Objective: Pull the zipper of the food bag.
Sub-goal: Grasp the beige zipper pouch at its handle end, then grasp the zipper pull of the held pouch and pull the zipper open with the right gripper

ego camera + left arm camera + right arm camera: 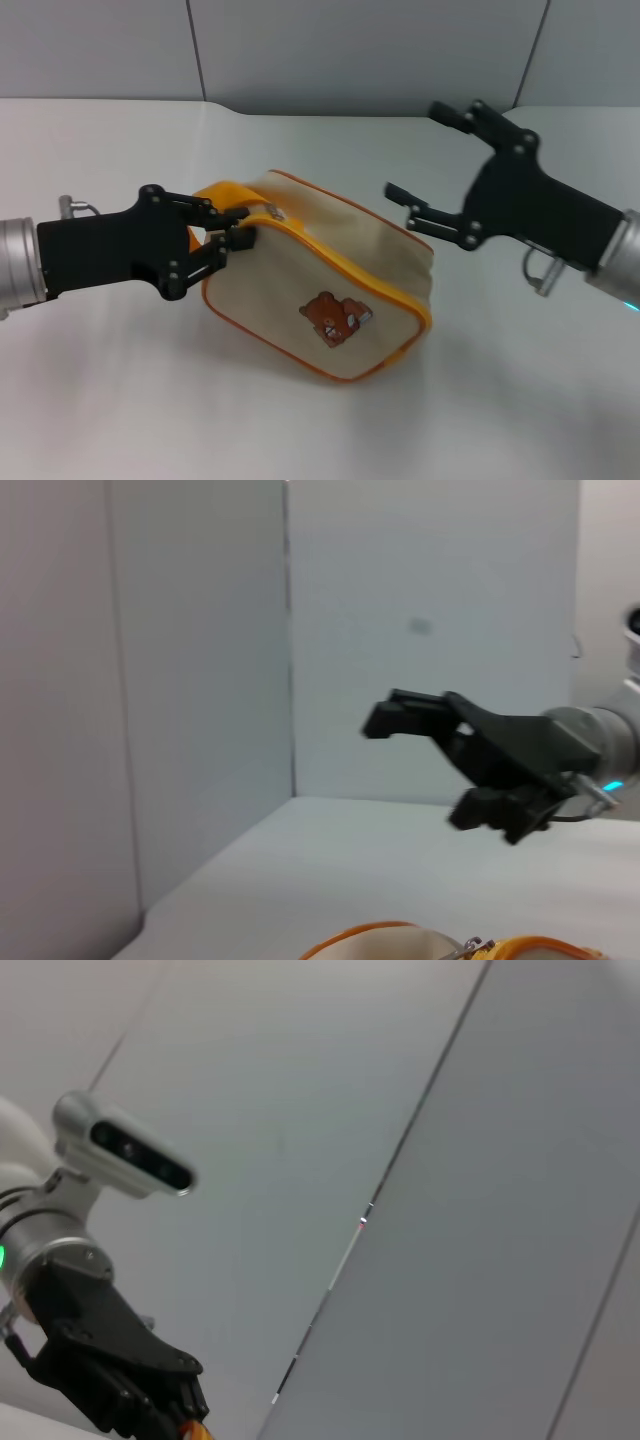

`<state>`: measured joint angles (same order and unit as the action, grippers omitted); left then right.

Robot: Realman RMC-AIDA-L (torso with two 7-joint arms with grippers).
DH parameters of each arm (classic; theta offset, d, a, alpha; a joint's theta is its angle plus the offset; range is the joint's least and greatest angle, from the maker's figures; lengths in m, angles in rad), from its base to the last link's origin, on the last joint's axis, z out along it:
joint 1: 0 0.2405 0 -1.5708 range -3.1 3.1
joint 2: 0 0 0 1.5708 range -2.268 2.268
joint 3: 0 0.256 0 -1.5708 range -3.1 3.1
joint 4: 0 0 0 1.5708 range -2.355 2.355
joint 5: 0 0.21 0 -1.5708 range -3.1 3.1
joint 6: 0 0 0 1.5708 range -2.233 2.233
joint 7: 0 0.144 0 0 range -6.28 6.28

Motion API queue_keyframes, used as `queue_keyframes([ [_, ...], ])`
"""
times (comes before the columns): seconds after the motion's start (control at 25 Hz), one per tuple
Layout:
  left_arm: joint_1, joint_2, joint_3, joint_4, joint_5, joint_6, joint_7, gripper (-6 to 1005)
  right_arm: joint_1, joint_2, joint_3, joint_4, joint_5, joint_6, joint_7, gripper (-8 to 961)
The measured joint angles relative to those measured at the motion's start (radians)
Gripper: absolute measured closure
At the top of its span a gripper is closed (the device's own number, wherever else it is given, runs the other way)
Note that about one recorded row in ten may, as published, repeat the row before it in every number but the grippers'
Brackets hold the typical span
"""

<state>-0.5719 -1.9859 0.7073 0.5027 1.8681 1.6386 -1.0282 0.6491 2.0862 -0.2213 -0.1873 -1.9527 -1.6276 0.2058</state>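
Observation:
The food bag lies on the white table, cream with orange piping and a brown bear print facing me. Its zipper pull is a small silvery tab on the top rim near the left end; it also shows in the left wrist view. My left gripper is shut on the bag's left end at the orange loop handle. My right gripper is open and empty, in the air above the bag's right end, apart from it. It also shows in the left wrist view.
The white table stretches around the bag. Grey wall panels stand behind it. The right wrist view shows my left arm's wrist camera and black gripper against the wall.

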Motion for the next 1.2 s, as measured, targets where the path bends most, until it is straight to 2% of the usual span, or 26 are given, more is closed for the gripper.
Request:
queue_keyframes([
  [0.12, -0.02, -0.007, 0.0, 0.013, 0.027, 0.001, -0.011, 850, 0.037, 0.0, -0.018, 0.022, -0.005, 0.031, -0.031, 133],
  [0.28, -0.026, -0.009, 0.0, 0.015, 0.028, -0.003, -0.008, 848, 0.08, 0.003, -0.112, 0.039, -0.004, 0.087, -0.039, 136],
  [0.48, -0.029, -0.009, 0.0, 0.017, 0.029, -0.003, -0.005, 845, 0.109, 0.005, -0.147, 0.051, -0.005, 0.116, -0.041, 317],
  [0.64, -0.028, -0.008, 0.0, 0.021, 0.029, -0.003, -0.003, 843, 0.122, 0.005, -0.165, 0.061, -0.006, 0.136, -0.056, 539],
  [0.84, -0.024, -0.008, -0.001, 0.033, 0.03, 0.003, -0.003, 841, 0.143, 0.005, -0.171, 0.106, -0.007, 0.182, -0.129, 621],
  [1.2, -0.027, -0.008, 0.008, 0.057, 0.033, 0.004, -0.011, 837, 0.16, 0.005, -0.21, 0.137, -0.006, 0.187, -0.156, 638],
])
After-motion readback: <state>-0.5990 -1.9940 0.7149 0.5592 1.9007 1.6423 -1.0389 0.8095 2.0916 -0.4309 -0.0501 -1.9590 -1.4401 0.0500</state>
